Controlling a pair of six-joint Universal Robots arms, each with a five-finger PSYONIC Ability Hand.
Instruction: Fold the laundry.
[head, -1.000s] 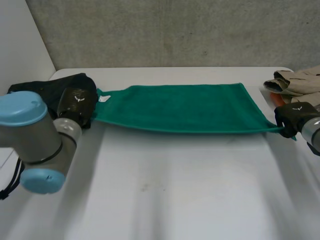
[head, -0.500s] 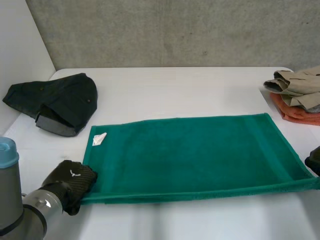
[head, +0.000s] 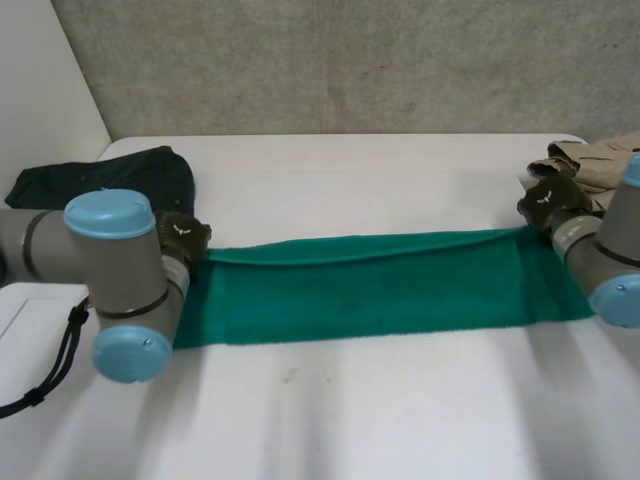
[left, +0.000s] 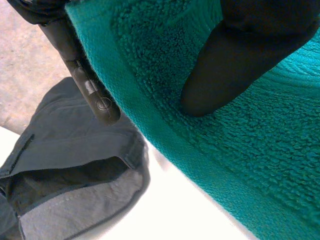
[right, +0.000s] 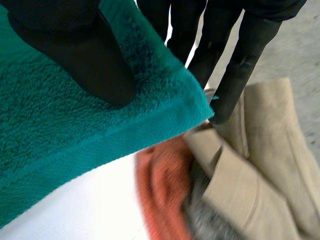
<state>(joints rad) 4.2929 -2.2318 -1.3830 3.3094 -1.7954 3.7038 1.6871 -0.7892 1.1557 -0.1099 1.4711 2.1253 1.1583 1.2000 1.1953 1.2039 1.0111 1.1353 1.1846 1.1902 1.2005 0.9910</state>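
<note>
Towel (head: 370, 290) between left hand (head: 181, 237), right hand (head: 549, 201)

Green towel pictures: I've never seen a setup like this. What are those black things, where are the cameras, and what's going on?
This is a two-armed robot at a white table. One camera looks down from between the arms; two more sit on the wrists, looking along each black hand. The left hand pinches the green towel at one end of its far edge, thumb on top; the right hand pinches the corner at the other end. A dark garment lies by the left hand, a beige garment and an orange cloth by the right.
</note>
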